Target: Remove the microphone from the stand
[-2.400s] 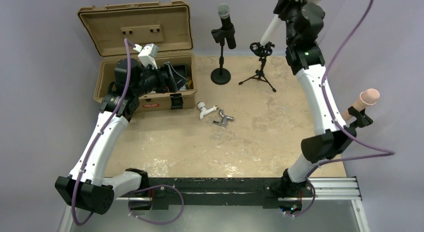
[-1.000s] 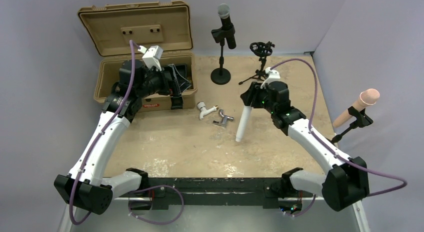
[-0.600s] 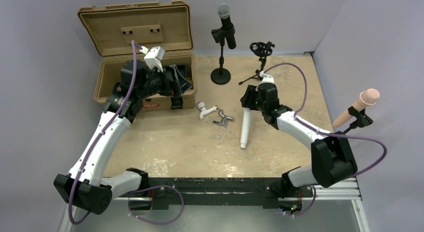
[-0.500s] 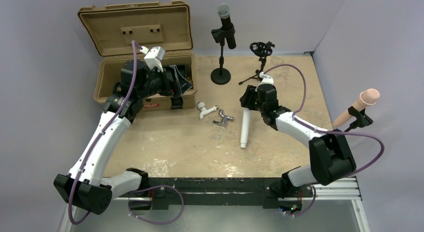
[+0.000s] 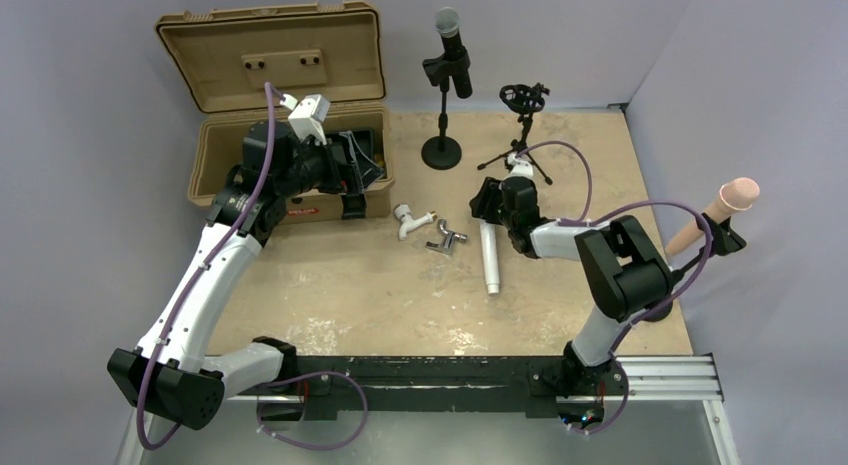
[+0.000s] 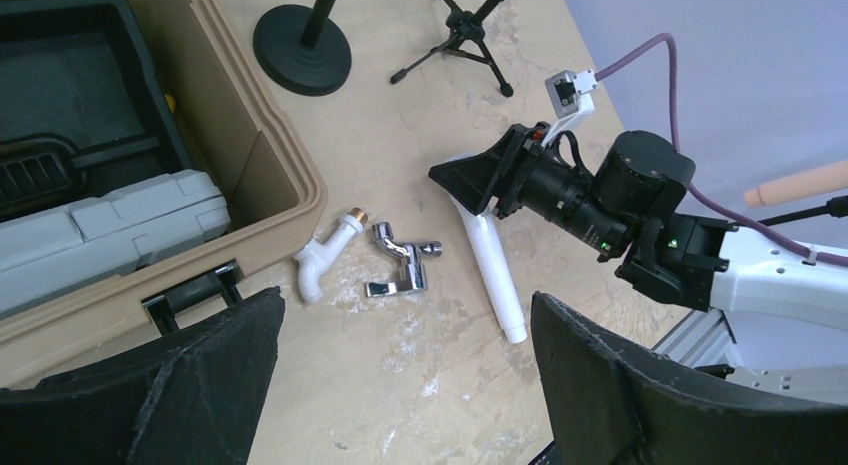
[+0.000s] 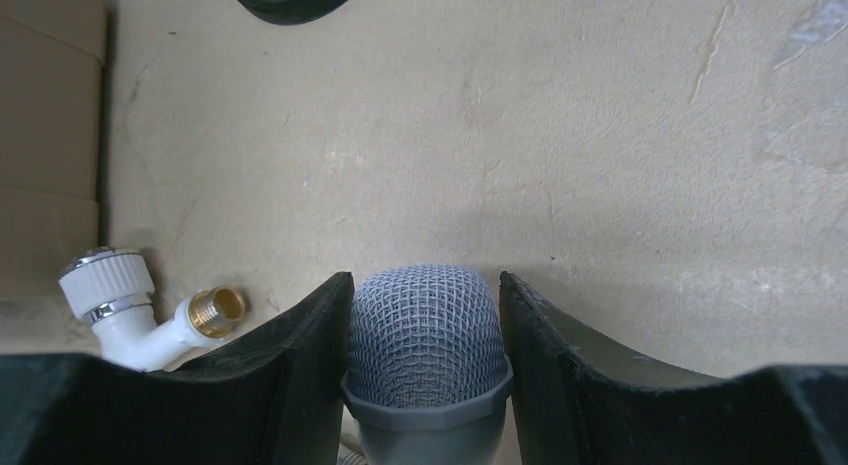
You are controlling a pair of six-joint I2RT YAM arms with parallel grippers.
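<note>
A white microphone with a grey mesh head lies along the table, tail toward the near edge; it also shows in the left wrist view. My right gripper is shut on its head end, the jaws pressing both sides of the mesh. The black tripod stand stands behind it, its shock mount empty. My left gripper is open and empty above the case's front edge.
An open tan case sits at the back left. A white tap fitting and a chrome tap lie left of the microphone. A black microphone on a round-base stand is at the back. A beige microphone on a clamp stands at the right.
My right arm came down from high behind the tripod stand with the white microphone and folded low, laying it on the table. The left arm has barely moved.
</note>
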